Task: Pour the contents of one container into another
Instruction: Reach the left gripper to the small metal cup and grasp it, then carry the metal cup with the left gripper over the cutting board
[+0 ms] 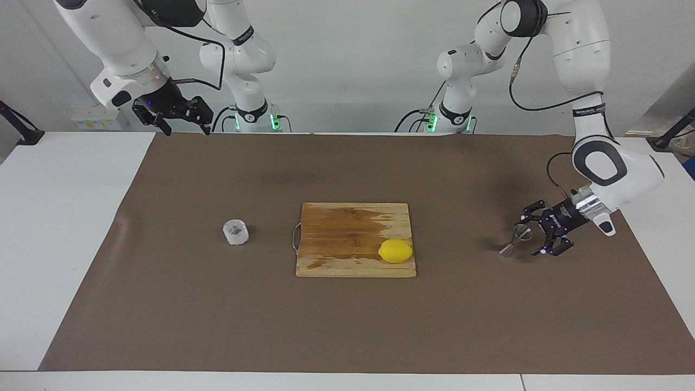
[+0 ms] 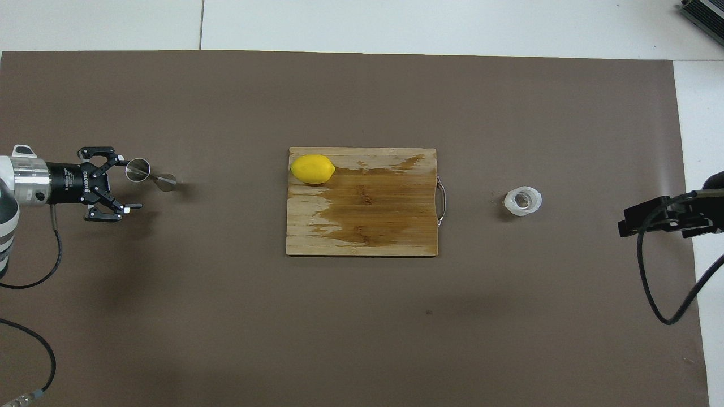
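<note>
Left end effector (image 1: 531, 234) spread wide, low beside upright jigger (image 1: 516, 240), not clamped. Could tip it if a fingertip clips the rim. Right end effector (image 1: 184, 126) apart, waiting.

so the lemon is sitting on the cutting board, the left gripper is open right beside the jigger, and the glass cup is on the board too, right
Not quite: the glass cup is off the cutting board, standing on the brown mat toward the right arm's end of the table, as the overhead view shows. The rest holds: the lemon lies on the board, and the left gripper is open right beside the jigger.
</note>
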`<act>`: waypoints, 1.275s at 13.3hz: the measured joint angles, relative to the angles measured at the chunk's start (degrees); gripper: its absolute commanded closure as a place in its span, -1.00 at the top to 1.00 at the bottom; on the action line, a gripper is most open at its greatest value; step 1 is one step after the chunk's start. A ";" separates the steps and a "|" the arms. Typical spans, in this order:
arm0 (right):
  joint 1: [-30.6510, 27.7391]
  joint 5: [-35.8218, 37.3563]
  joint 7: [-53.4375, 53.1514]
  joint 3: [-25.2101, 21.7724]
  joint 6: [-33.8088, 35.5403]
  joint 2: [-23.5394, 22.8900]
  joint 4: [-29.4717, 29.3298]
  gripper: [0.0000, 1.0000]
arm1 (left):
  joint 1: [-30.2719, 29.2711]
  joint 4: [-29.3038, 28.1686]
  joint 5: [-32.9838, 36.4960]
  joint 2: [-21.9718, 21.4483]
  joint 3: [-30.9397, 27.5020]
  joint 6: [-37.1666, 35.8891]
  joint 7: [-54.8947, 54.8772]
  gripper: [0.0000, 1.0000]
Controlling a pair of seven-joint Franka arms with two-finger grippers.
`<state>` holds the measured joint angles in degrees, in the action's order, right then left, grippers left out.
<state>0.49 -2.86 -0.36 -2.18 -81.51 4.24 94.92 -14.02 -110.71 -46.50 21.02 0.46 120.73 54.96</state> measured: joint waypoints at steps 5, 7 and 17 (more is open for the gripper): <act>0.00 0.00 0.00 0.00 0.00 0.00 0.00 1.00 | 1.02 -2.07 -6.97 -0.95 0.11 2.43 0.14 1.00; 0.00 0.00 0.00 0.00 0.00 0.00 0.00 1.00 | 2.09 -3.07 -9.52 -1.08 0.18 3.72 0.14 1.00; 0.00 0.00 0.00 0.00 0.00 0.00 0.00 1.00 | 3.15 -4.75 -16.55 -3.14 0.02 5.87 0.14 -1.00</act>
<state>0.49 -2.86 -0.36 -2.18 -81.51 4.25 94.92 -10.88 -115.46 -63.05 17.88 0.48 126.60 55.11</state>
